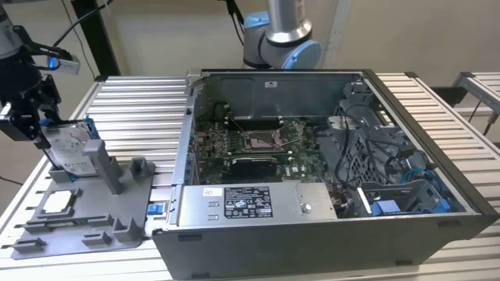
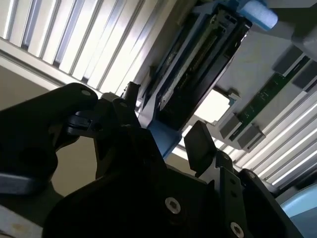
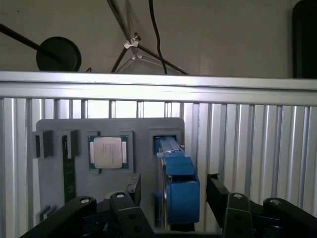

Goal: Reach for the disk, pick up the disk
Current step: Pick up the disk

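The disk stands on edge in a slot of the grey holder tray. The tray lies on the slatted surface, at about 9 o'clock from the open computer case in the exterior view. There the gripper sits at the disk's 10 o'clock, down over its upper corner. In the first wrist view the 2 fingers are spread, 1 on each side of the blue frame. A narrow gap shows on both sides, so I judge that nothing is pinched yet. What matters for the grasp is that the disk's thin blue-framed edge points up into the gap between the fingers. Its broad faces are turned toward the finger pads, and its upper edge runs along the gap rather than across it (well lined up for a squeeze). The small square chip lies flat in the tray just beside the disk, apart from the fingers.
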`<action>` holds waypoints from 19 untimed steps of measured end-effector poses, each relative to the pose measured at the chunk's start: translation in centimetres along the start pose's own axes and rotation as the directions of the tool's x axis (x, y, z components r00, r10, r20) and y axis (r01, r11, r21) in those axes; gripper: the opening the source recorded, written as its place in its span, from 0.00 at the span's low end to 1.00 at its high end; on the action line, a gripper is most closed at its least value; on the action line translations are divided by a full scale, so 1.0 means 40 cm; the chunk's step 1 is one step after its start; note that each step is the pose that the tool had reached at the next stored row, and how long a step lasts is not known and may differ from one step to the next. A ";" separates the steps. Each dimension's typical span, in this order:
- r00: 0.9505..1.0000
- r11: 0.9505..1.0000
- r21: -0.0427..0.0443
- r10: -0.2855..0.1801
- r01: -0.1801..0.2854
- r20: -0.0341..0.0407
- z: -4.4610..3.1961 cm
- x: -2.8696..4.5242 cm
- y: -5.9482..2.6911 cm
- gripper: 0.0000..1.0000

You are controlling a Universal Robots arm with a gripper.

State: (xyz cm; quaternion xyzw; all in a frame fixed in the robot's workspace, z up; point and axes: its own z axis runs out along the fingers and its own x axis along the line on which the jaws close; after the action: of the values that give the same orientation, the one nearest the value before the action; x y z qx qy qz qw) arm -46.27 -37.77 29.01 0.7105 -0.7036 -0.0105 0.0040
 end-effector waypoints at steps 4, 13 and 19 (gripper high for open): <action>1.000 1.000 0.000 0.000 0.000 0.000 0.019 0.000 0.000 1.00; 1.000 1.000 0.003 0.000 0.000 0.000 0.054 0.001 -0.001 1.00; 1.000 1.000 0.003 0.000 0.000 -0.002 0.054 0.000 -0.001 1.00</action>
State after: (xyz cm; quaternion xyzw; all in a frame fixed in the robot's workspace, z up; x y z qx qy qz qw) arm -46.27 -37.77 26.84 0.7105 -0.7036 -0.0085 0.0037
